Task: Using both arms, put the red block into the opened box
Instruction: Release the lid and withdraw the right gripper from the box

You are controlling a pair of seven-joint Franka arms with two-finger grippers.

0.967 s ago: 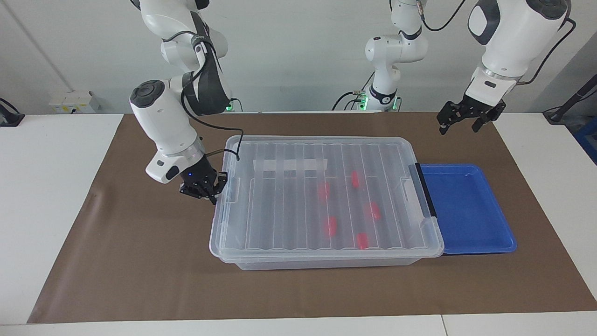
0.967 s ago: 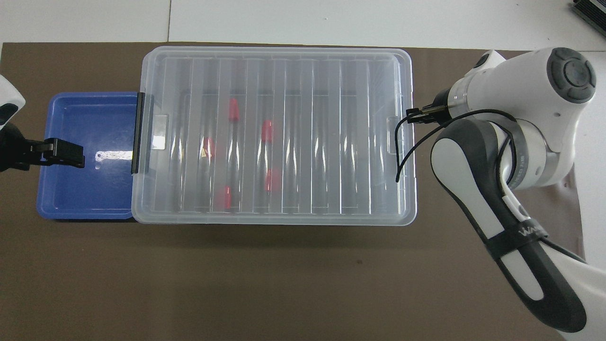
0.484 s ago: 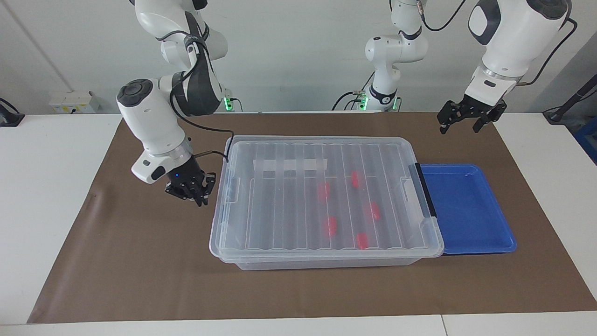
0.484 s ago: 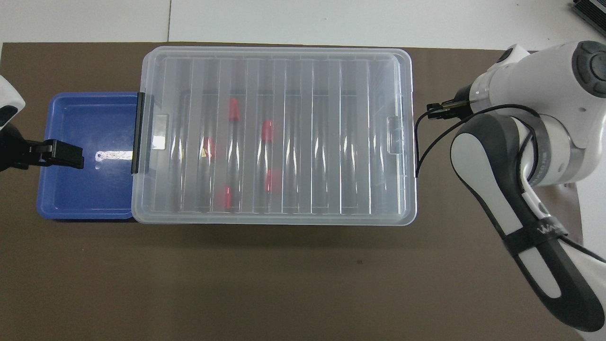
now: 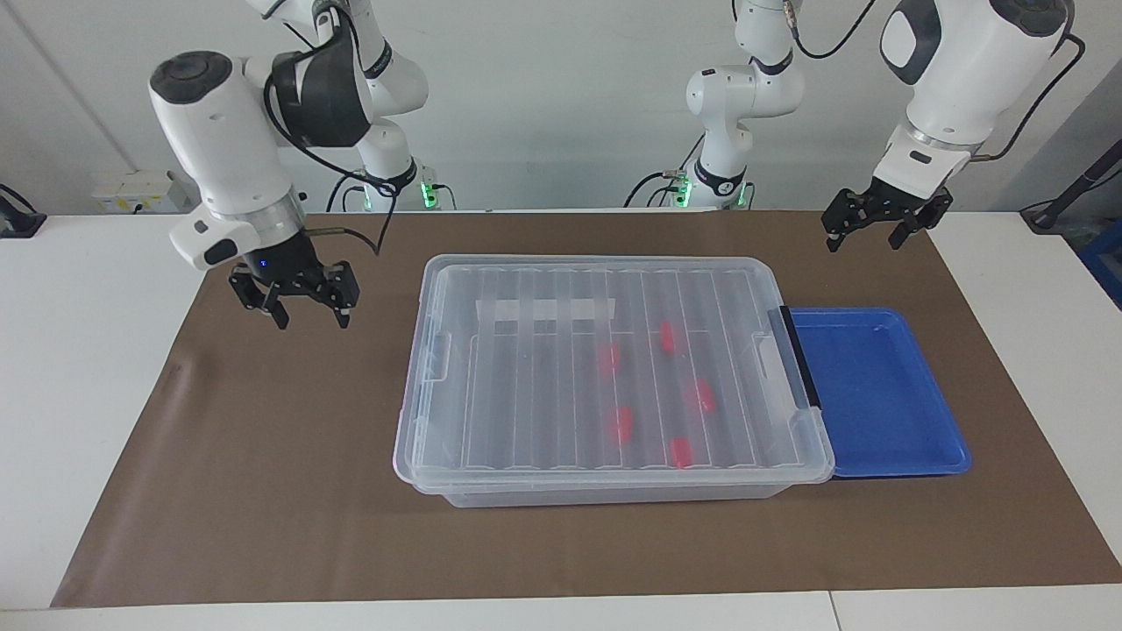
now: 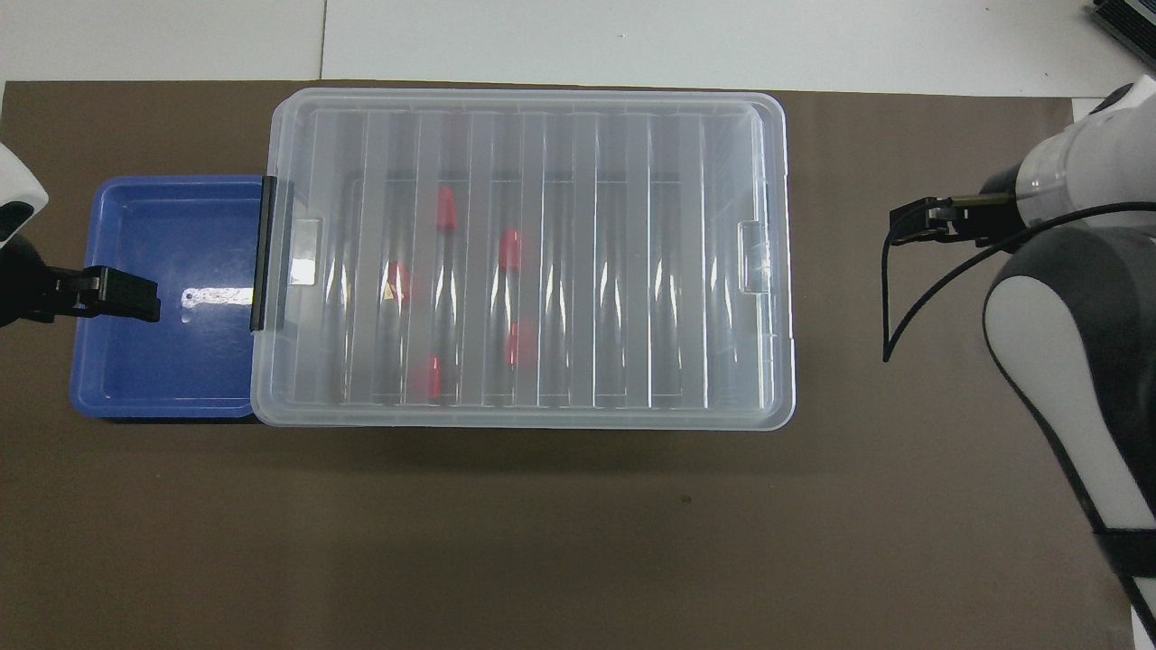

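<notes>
- The box (image 6: 533,257) lies on a brown mat (image 6: 542,533) on the table, its ribbed clear lid (image 6: 632,262) shut over it.
- Five red blocks (image 6: 509,250) show through the lid, all toward the left arm's end.
- A black bar (image 6: 266,255) runs along that end of the box.
- A blue tray (image 6: 172,379) lies just beside that end, holding nothing.
- The left pincer (image 6: 135,295) is over the tray.
- The right pincer (image 6: 912,221) is over the mat, well apart from the box, a black cable (image 6: 894,316) hanging by it.
</notes>
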